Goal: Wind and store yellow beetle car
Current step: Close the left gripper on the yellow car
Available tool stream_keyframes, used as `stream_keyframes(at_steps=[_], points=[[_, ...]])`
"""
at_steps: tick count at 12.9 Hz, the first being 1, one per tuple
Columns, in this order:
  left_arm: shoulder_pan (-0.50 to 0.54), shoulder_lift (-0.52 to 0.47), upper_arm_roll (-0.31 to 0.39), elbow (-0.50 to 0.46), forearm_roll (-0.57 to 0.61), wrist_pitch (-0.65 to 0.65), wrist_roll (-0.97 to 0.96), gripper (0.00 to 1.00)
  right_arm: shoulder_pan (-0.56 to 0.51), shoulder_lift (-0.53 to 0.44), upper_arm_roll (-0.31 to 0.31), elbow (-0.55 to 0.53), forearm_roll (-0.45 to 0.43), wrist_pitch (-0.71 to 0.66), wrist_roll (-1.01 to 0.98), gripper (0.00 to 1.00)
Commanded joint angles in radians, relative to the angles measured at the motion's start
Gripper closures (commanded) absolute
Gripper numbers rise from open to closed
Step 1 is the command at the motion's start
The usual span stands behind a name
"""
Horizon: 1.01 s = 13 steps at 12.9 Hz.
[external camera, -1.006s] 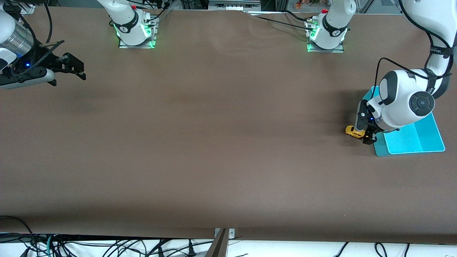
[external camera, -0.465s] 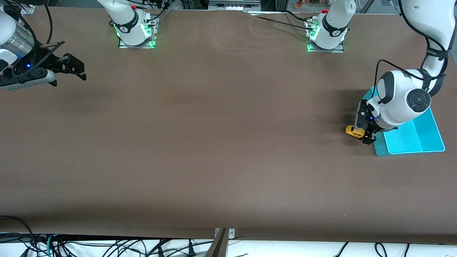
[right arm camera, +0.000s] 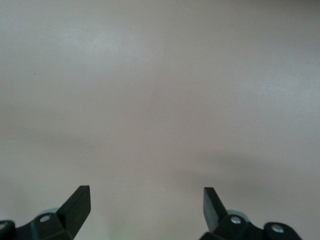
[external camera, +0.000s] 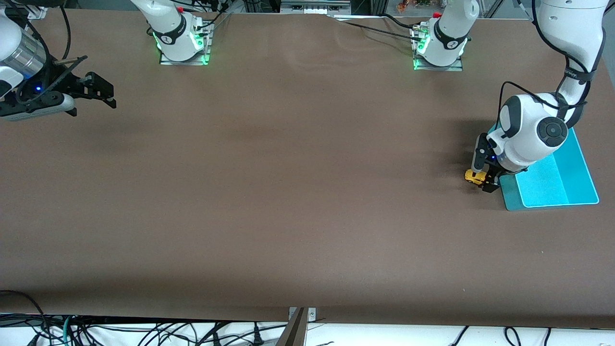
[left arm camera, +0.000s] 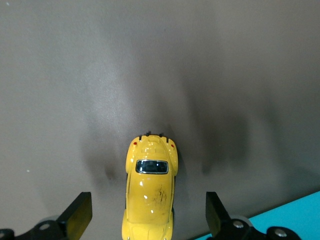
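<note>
No readable text, labels or numbers anywhere: table, toy car, tray and both arms all carry nothing legible.

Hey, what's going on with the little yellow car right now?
Left gripper open, low, straddling the yellow beetle car. Car on the table beside the teal tray, not gripped. Right gripper open, waiting at its end. Nothing in the way.
</note>
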Motion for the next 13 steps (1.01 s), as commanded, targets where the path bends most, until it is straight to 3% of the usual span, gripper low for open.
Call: stream_keyframes(at_steps=[1, 4, 6, 7, 10, 13], points=[[0.012, 0.008, 0.001, -0.027, -0.047, 0.065, 0.044, 0.0, 0.015, 0.013, -0.012, 0.027, -0.009, -0.022, 0.011, 0.0], [0.011, 0.016, 0.001, -0.027, -0.05, 0.066, 0.044, 0.01, 0.015, 0.013, -0.012, 0.027, -0.009, -0.024, 0.011, 0.0], [0.011, 0.014, 0.001, -0.028, -0.05, 0.066, 0.05, 0.25, 0.015, 0.013, -0.012, 0.027, -0.009, -0.022, 0.011, 0.0], [0.011, 0.014, 0.001, -0.027, -0.05, 0.066, 0.05, 0.53, 0.015, 0.013, -0.012, 0.027, -0.009, -0.022, 0.011, 0.0], [0.011, 0.013, 0.001, -0.027, -0.05, 0.065, 0.05, 0.93, 0.015, 0.013, -0.012, 0.027, -0.011, -0.022, 0.011, 0.0], [0.0, -0.006, -0.002, -0.012, -0.051, 0.021, 0.045, 0.97, 0.015, 0.013, -0.012, 0.027, -0.011, -0.024, 0.009, 0.0]])
